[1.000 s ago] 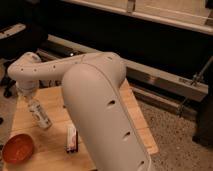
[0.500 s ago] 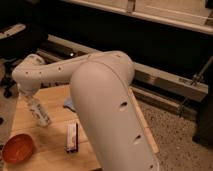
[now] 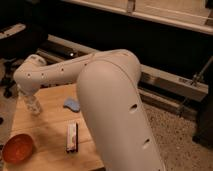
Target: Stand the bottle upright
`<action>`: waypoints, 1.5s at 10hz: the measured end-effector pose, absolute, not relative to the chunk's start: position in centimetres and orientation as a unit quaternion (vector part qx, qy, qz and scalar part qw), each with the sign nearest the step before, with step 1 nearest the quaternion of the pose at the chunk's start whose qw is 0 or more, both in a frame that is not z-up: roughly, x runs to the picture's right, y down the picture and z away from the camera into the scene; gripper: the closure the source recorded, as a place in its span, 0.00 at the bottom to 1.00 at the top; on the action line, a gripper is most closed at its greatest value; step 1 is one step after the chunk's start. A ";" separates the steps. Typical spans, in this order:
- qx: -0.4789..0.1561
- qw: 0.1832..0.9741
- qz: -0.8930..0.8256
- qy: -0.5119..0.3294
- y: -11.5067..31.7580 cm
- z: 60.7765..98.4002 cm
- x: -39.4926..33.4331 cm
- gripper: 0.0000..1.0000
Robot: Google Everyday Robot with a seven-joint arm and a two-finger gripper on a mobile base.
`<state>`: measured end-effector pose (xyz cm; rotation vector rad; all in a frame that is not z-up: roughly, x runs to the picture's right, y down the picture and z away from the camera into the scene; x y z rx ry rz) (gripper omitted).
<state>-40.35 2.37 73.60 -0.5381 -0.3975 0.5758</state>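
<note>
Camera view: pincer [image 3: 27,95] over wooden table [image 3: 50,130].

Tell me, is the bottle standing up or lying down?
Nearly standing up. The bottle points top-up, leaning slightly, under the arm's end where the gripper is, over the table. Whether it rests there, cannot tell.

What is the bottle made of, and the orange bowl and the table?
The bottle, under the arm's end where the gripper holds it, looks like clear plastic: you see through it. The orange bowl looks like smooth plastic, perhaps glazed. The table looks like pale wood with a matte top.
</note>
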 end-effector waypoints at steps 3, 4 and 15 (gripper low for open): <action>-0.254 0.908 0.270 -0.193 2.6 73.3 -40.0 0.56; -0.252 0.910 0.268 -0.192 2.7 73.2 -40.0 0.56; -0.250 0.919 0.251 -0.174 3.4 72.3 -40.0 0.20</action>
